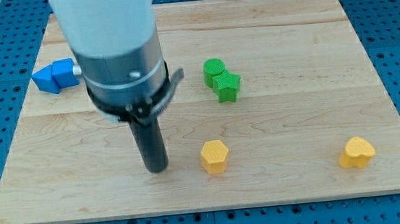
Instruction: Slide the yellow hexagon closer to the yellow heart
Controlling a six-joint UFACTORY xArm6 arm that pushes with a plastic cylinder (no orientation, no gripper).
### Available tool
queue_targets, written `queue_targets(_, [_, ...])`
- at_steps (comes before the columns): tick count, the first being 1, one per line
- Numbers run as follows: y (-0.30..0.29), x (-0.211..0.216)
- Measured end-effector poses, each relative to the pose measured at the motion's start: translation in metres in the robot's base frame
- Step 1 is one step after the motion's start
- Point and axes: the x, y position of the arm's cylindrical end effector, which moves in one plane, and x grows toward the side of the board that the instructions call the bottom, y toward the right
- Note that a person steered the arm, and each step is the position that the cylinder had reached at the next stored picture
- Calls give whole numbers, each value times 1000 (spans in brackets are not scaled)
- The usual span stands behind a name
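My tip [156, 168] is sitting just left of the yellow hexagon [215, 156], apparently lining up; this jawless rod tool is pinching nothing. Next, pushing rightward toward the yellow heart [356, 152], well right of the hexagon.

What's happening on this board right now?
A single arm with a dark rod is working over a wooden board. My tip sits just to the view's left of the yellow hexagon, apparently not touching it yet. The yellow heart lies far off toward the view's right, near the bottom edge. Two green blocks sit together above the hexagon, and blue blocks rest at the upper left, partly hidden by the arm.
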Motion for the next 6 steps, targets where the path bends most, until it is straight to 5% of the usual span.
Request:
queue_targets(2, [161,-14])
queue_targets(3, [197,-15])
queue_targets(4, [136,-16])
queue_targets(6, [167,-83])
